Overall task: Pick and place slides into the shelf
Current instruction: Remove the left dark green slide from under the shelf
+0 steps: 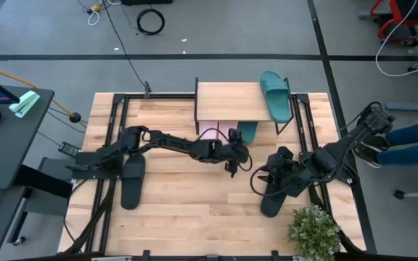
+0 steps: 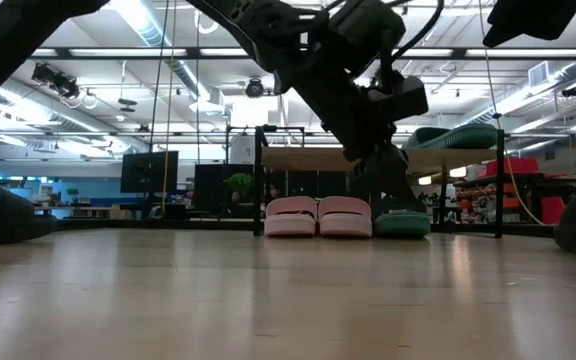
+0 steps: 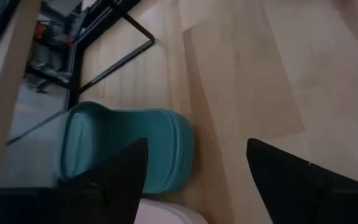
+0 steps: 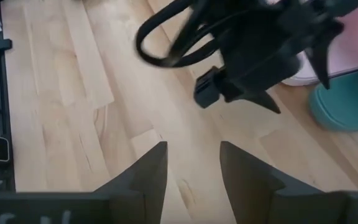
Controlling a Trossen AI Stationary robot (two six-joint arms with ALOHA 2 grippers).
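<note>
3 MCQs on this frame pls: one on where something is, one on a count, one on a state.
1. Where is the second teal slide?
A. on top of the shelf
B. beside the plant
C. under the left arm's base

2. How many slides sit under the shelf?
A. one
B. three
C. five

3. How do the left gripper jaws stand?
A. shut on a pink slide
B. open and empty
C. shut on a black slide

Answers:
1. A: the high view shows it lying on the plank top at the shelf's right end.
2. B: the low view shows two pink slides and a teal slide in a row below the plank.
3. B: the left wrist view shows both fingers spread over bare table, the teal slide just ahead of them.
</note>
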